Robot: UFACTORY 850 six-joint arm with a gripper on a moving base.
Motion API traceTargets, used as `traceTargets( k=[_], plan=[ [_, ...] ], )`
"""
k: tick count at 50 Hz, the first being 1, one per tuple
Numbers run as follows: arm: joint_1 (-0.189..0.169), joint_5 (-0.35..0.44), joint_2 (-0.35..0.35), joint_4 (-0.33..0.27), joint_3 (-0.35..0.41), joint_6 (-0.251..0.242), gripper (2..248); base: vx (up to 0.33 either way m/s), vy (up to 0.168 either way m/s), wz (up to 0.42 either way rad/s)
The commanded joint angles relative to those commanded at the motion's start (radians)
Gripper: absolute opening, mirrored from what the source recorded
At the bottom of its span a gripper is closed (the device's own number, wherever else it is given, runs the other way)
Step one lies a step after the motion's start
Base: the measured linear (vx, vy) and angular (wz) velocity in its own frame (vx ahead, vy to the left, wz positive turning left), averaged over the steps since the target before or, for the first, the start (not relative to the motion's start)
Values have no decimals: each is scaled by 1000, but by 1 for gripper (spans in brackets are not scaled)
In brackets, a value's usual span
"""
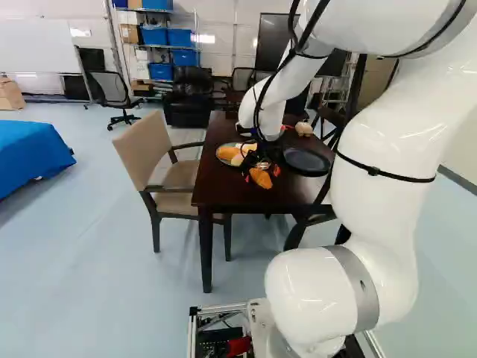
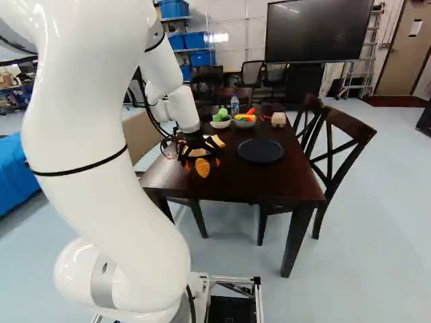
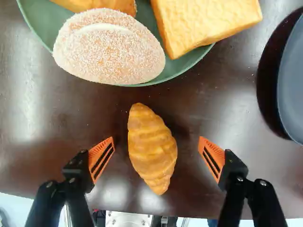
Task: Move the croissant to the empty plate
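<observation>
My gripper is low over the table's near part in the right base view. In the wrist view the gripper stands open, an orange pad on either side of the croissant with a gap at each. The croissant lies on the bare tabletop, beside the green plate that carries other bread. The empty plate, dark and round, sits on the table to the right of the croissant in the right base view; part of this plate shows beyond one finger in the wrist view.
On the green plate are a sugared bun and a bread slice. Farther back on the dark table stand bowls of food and a bottle. Chairs flank the table on both sides.
</observation>
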Motion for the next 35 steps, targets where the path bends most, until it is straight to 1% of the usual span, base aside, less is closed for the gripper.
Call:
traceTargets(
  k=[21,35],
  plan=[
    [0,8,1,0,0,0,238,0,0,0],
    [1,8,45,0,13,0,238,0,0,0]
  ],
)
